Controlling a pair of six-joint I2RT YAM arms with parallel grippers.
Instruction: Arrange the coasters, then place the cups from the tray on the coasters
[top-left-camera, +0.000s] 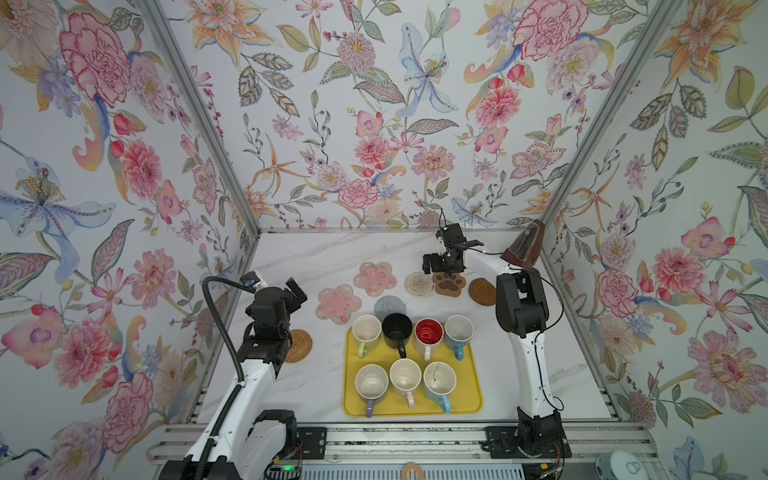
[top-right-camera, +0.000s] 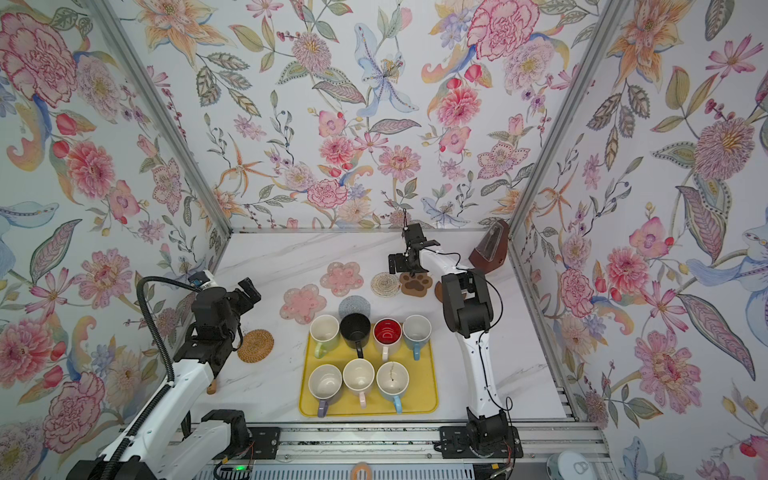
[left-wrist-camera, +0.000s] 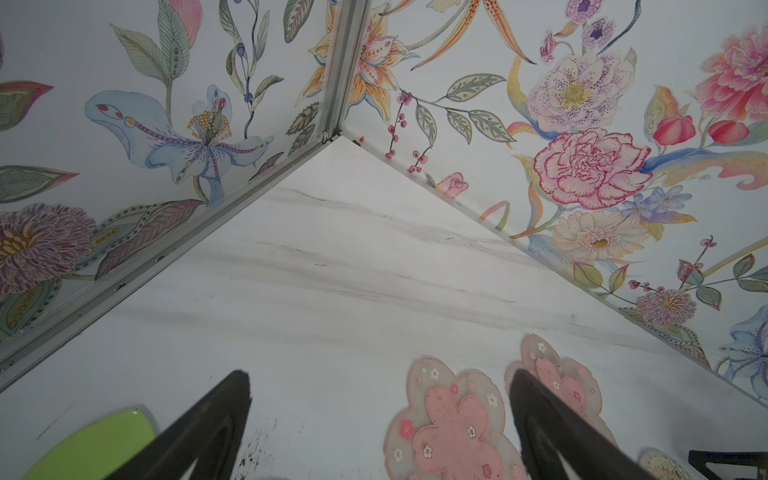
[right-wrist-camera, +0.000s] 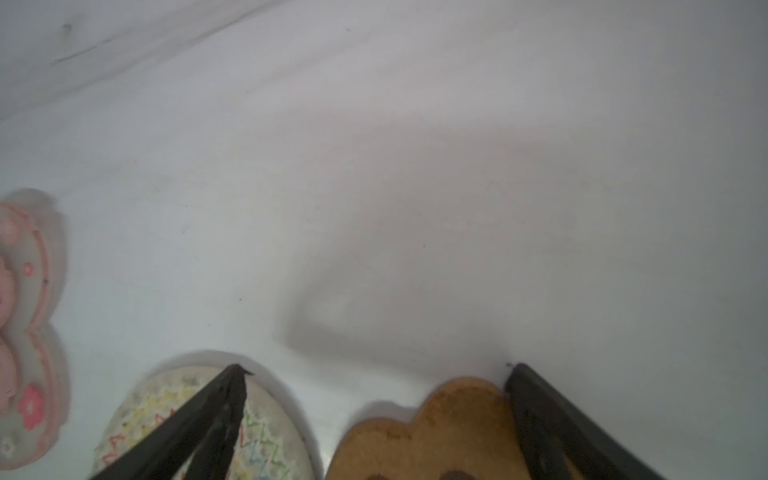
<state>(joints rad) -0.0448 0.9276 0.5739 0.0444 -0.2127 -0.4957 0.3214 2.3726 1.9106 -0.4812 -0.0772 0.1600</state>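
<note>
- Plainly, both end effectors had their jaws spread wide and carried nothing.
- The left end effector (top-left-camera: 296, 287) hung raised over the left side of the table (top-left-camera: 316, 386), near the tan rattan coaster (top-left-camera: 298, 345).
- In the left wrist view, one of its fingers overlapped a pink flower coaster (left-wrist-camera: 557, 382).
- The right end effector (right-wrist-camera: 376, 370) was low at the far side of the table. One finger was over the beige woven coaster (right-wrist-camera: 270, 440) and the other was at the edge of the paw-print coaster (right-wrist-camera: 436, 428). Whether it touched either could not be told.
- In both top views, the near pink flower coaster (top-left-camera: 337, 303), the far pink flower coaster (top-left-camera: 375, 278), the woven one, the paw-print one and the dark wooden coaster (top-left-camera: 481, 291) lay in a loose arc beyond the tray (top-left-camera: 471, 374).
- The grey speckled coaster (top-left-camera: 388, 305) sat just past the tray's far edge, partly hidden by the black cup (top-left-camera: 397, 328).
- All seven cups stood upright on the tray.
- The far row held the light green cup (top-left-camera: 366, 330), the black one, the red-lined cup (top-left-camera: 429, 332) and a light blue cup (top-left-camera: 459, 331).
- The near row held the lavender-handled cup (top-left-camera: 371, 381), the pink-handled cup (top-left-camera: 405, 377) and the blue-handled cup (top-left-camera: 439, 379).
- A brown metronome (top-left-camera: 523, 245) stood in the far right corner.
</note>
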